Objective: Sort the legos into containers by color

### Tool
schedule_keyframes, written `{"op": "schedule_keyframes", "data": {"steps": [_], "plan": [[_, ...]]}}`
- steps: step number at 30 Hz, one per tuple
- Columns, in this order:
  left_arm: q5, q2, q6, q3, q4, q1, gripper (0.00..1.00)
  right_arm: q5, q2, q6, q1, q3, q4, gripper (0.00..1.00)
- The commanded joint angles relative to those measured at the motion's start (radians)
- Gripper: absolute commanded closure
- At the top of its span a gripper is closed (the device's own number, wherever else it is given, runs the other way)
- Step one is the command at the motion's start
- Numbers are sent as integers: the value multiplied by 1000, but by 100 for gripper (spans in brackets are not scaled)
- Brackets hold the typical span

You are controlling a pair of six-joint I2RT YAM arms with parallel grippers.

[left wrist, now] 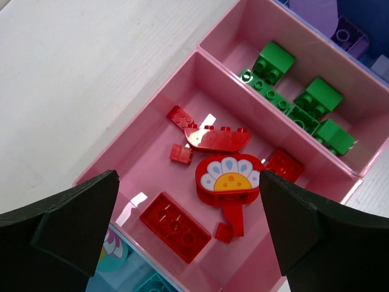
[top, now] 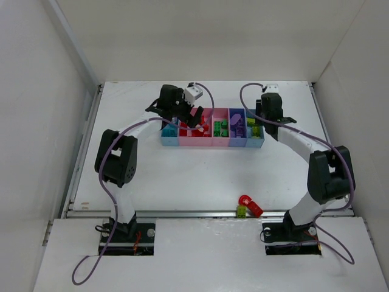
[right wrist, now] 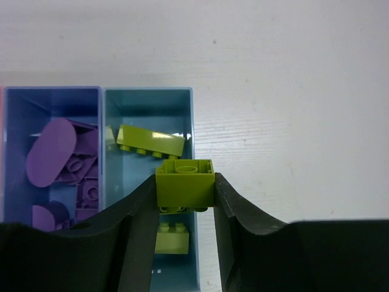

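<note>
The row of joined containers [top: 210,143] lies at mid-table. My left gripper [top: 186,119] hangs open and empty over the wide pink bin [left wrist: 152,103], which holds red legos: a flower-faced piece [left wrist: 228,179], a flat plate [left wrist: 175,226] and several small bits. Green legos [left wrist: 304,106] lie in the pink bin beside it. My right gripper [right wrist: 185,193] is shut on a yellow-green brick [right wrist: 185,182], held over the right wall of the end light blue bin [right wrist: 130,176]. That bin holds yellow-green legos [right wrist: 150,141]. Purple legos [right wrist: 61,158] fill the purple-blue bin.
A red lego piece [top: 250,205] and a yellow-green brick [top: 241,211] lie loose at the table's near edge, between the arm bases. White walls enclose the table on three sides. Teal pieces [left wrist: 130,281] show in the leftmost bin.
</note>
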Motion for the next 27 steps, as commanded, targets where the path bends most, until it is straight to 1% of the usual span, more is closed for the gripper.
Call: {"op": "schedule_keyframes", "data": {"steps": [1, 2, 3, 5, 9, 11, 12, 13, 14, 18, 21, 22, 23, 25, 26, 27], "plan": [[-40, -80, 58, 35, -21, -5, 0, -68, 17, 83, -28, 68, -48, 73], [-40, -95, 58, 34, -32, -5, 0, -77, 31, 83, -28, 68, -48, 71], [-40, -95, 69, 25, -32, -5, 0, -91, 43, 83, -28, 80, -48, 64], [-40, -126, 69, 15, -41, -5, 0, -106, 52, 83, -28, 89, -48, 55], [-31, -150, 69, -5, -41, -5, 0, -126, 52, 83, -28, 89, -57, 53], [-31, -150, 69, -15, -41, -5, 0, -136, 52, 83, -28, 89, -57, 45], [-31, -150, 69, -15, -41, -5, 0, -136, 52, 83, -28, 89, -66, 34], [-31, -160, 69, -24, -41, -5, 0, -136, 52, 83, -28, 89, -81, 15], [-22, -160, 78, -24, -41, -5, 0, -125, 42, 92, -28, 89, -81, 0], [-32, -187, 88, -44, -41, -5, 0, -45, -18, 80, -17, 89, -104, 0], [-84, -213, 88, -67, -31, -14, 0, 24, -96, 13, 38, 68, -104, 0], [-101, -222, 97, -67, -20, -14, 0, 80, -116, -6, 84, 68, -121, 0], [-123, -242, 97, -80, -8, -14, 0, 105, -159, -23, 111, 68, -138, 0], [-205, -267, 121, -107, 3, -34, 0, 136, -200, -52, 165, 77, -190, 0], [-239, -282, 133, -120, 12, -34, 0, 127, -219, -52, 214, 89, -278, 0], [-276, -317, 149, -157, 41, -48, 0, 105, -249, -35, 236, 89, -332, 0]]}}
